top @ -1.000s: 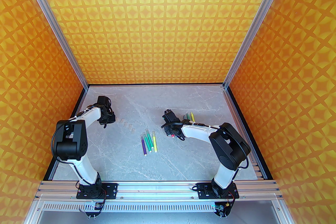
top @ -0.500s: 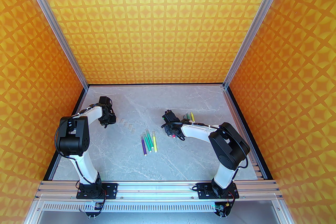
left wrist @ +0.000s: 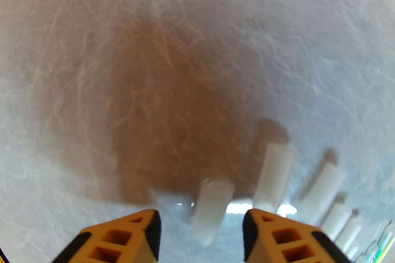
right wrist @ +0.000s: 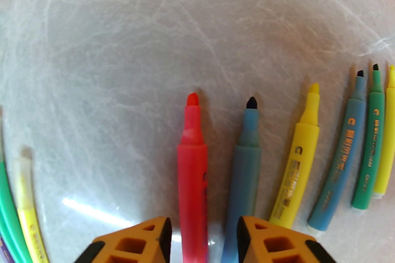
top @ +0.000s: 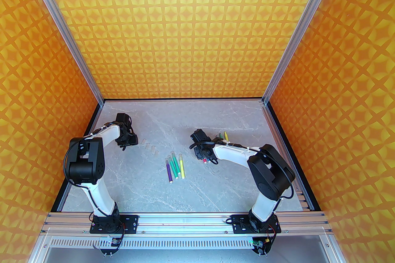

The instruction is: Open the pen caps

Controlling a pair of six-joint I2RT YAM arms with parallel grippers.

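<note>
Left pincer (left wrist: 200, 220) spread, one clear cap (left wrist: 213, 203) loose between its fingers, at the left end of the pen caps (left wrist: 324, 181) lined on the bench (left wrist: 185, 24). Right pincer (right wrist: 203, 226) spread astride the uncapped red marker (right wrist: 193, 163). Best to lift both straight up, since sideways drag would likely roll them. Capped markers (top: 176, 166) lie mid-bench.

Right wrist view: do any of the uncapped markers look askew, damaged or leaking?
Nothing stands out. The red uncapped marker lies between the fingers of the open right gripper, alongside the dark-blue uncapped marker; the grey marbled table shows no ink marks.
</note>
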